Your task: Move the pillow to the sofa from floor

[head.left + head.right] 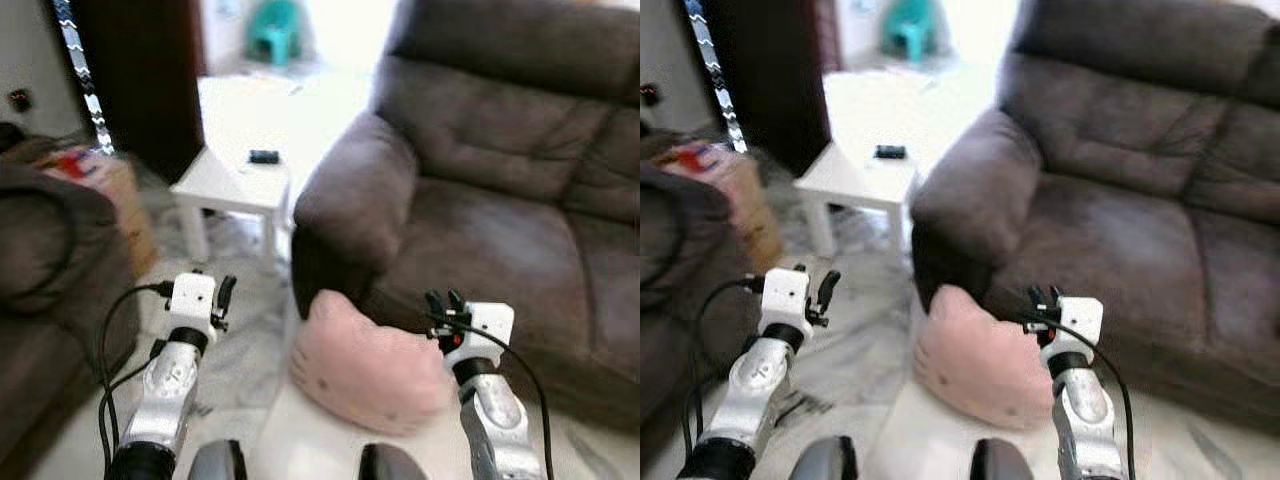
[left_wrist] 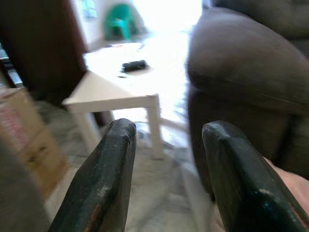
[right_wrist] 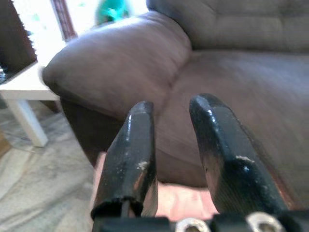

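A pink cat-face pillow (image 1: 365, 370) lies on the floor, leaning against the front of the brown-grey sofa (image 1: 500, 200) below its armrest. My left gripper (image 1: 225, 295) is raised to the left of the pillow, over the floor, open with nothing between its fingers (image 2: 113, 169). My right gripper (image 1: 445, 305) hangs just above the pillow's right side, in front of the sofa seat. It is open too, with a narrower gap between its fingers (image 3: 133, 150). The right wrist view has the pillow (image 3: 183, 200) right under the fingertips.
A low white side table (image 1: 235, 180) with a small black object (image 1: 263, 156) on it stands left of the sofa arm. A cardboard box (image 1: 105, 185) and another dark sofa (image 1: 50, 260) are at far left. Marble floor (image 1: 240, 350) lies between them.
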Controlling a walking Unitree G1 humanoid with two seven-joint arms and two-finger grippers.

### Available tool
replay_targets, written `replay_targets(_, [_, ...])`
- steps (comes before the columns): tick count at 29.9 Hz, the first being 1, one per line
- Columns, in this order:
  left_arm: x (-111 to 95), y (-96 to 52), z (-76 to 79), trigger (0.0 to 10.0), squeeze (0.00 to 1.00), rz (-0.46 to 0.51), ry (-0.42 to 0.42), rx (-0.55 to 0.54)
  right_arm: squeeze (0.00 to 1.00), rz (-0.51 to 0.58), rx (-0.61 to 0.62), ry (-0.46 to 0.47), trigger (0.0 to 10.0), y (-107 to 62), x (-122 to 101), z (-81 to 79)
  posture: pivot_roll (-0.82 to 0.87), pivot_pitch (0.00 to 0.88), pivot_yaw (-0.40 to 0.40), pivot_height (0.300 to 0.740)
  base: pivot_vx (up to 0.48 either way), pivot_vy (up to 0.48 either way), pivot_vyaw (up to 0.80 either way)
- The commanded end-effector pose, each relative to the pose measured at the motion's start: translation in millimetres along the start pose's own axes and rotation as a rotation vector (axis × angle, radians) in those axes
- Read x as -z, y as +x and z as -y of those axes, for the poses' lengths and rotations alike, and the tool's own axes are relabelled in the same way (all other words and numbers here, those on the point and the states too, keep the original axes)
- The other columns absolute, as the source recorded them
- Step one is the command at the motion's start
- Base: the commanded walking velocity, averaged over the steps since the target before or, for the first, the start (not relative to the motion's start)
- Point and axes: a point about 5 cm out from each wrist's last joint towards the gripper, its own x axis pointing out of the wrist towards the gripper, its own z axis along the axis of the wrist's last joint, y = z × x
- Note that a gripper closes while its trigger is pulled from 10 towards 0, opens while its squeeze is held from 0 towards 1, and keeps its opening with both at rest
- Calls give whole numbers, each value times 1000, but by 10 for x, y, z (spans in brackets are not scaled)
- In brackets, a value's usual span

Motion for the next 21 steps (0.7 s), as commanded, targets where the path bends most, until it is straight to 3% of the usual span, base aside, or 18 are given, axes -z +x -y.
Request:
replay_targets(1, [-30, 5, 5, 10000, 0, 13, 3, 3, 0, 6, 10, -2, 10000, 10, -17, 24, 45, 0, -59, 614, 0, 0, 0])
replay_targets(4, [-27, 7, 5, 10000, 0, 11, 10, 3, 0, 5, 13, -3, 10000, 12, -14, 29, 46, 0, -59, 614, 0, 0, 0])
replay_targets(9, [54, 6, -53, 10000, 0, -44, -59, -62, 0, -2, 23, 12, 10000, 7, 11, 36, 45, 0, -59, 614, 0, 0, 0])
replay_targets(21, [72, 17, -61, 10000, 0, -68, -53, -82, 0, -33, 41, 15, 10000, 4, 68, 72, 48, 0, -59, 614, 0, 0, 0])
